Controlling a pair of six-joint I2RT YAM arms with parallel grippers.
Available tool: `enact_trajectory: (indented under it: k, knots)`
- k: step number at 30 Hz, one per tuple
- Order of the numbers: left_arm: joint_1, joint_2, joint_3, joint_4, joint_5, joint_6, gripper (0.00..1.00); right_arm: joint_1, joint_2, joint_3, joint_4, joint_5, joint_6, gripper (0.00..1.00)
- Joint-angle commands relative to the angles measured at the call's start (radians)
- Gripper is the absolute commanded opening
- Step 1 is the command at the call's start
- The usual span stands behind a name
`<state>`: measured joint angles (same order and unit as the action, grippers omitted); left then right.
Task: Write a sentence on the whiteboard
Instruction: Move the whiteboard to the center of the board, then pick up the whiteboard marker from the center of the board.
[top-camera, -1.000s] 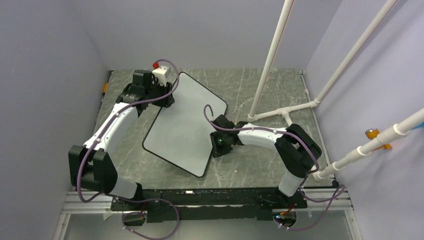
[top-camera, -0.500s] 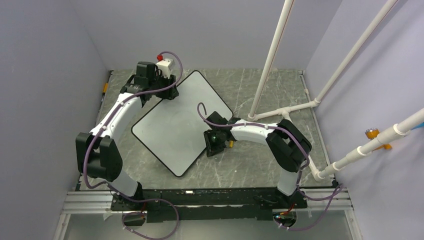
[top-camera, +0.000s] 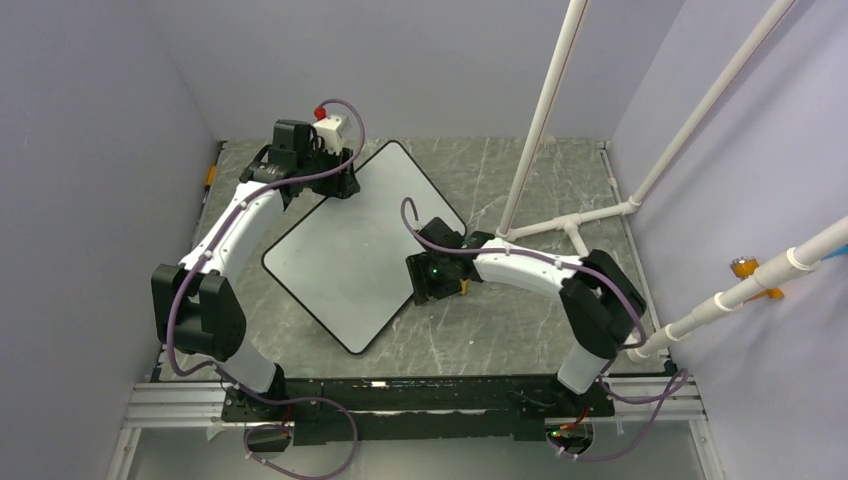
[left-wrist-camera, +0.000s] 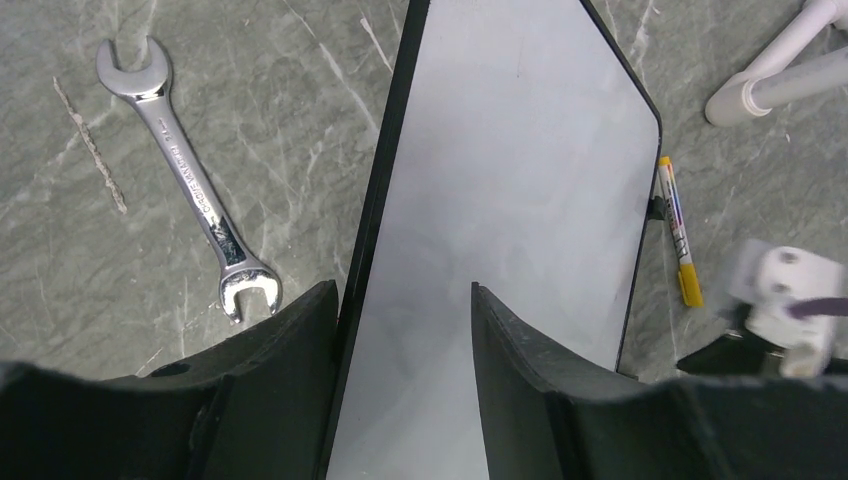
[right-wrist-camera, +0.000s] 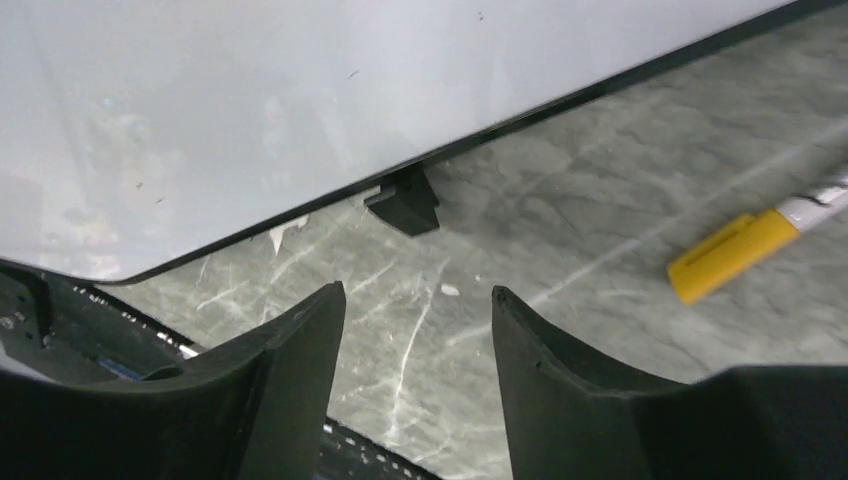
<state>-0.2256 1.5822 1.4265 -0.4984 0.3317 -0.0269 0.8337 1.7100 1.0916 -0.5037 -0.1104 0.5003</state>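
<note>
Top view, whiteboard: the large flat white rectangular board with a thin black frame (top-camera: 350, 250) lies cornerwise on the grey marbled desk (top-camera: 520, 180), centre-left of the frame; no writing shows on it.
Top view, handling: I judge it stiff and fairly light, with a slick face. As it lies flat, only the rim offers a hold, and it will likely slide if pushed.
Top view, pincers: the left pincer (top-camera: 338, 188) sits at the board's upper-left edge, and the right pincer (top-camera: 420, 295) just off its lower-right edge.
Left wrist view, pincer: its fingers are spread, and the board's black frame runs up between them. The face fills most of the gap and nothing is clamped. I cannot tell whether the left-hand finger touches the frame.
Left wrist view, surroundings: a steel open-ended wrench (left-wrist-camera: 190, 190) lies at upper left, apart from the board. A slim yellow-and-white marker (left-wrist-camera: 680, 250) lies just beside the board's far edge at right.
Right wrist view, pincer: it is released and grasps nothing, with bare desk between the fingers and the board's edge just above them. A small black clip (right-wrist-camera: 403, 205) juts from that edge.
Right wrist view, marker: it lies at right, near the fingers but apart. It looks light and round and may roll, so mid-barrel seems the place to take it.
</note>
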Motion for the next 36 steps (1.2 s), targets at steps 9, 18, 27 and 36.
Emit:
enact_trajectory:
  k: [9, 18, 27, 36]
  knots:
    - [-0.009, 0.018, 0.066, -0.024, 0.010, -0.037, 0.59, -0.077, -0.216, 0.014, -0.115, 0.229, 0.001, 0.63]
    - [-0.006, 0.011, 0.086, -0.019, 0.015, -0.045, 0.71, -0.207, -0.309, -0.112, -0.038, 0.344, 0.072, 0.59]
    - [-0.006, 0.011, 0.107, -0.025, 0.003, -0.039, 0.74, -0.223, -0.236, -0.127, 0.021, 0.383, 0.098, 0.59]
    - [-0.006, -0.032, 0.116, -0.030, -0.002, -0.043, 0.75, -0.237, -0.132, -0.108, 0.080, 0.390, 0.090, 0.57]
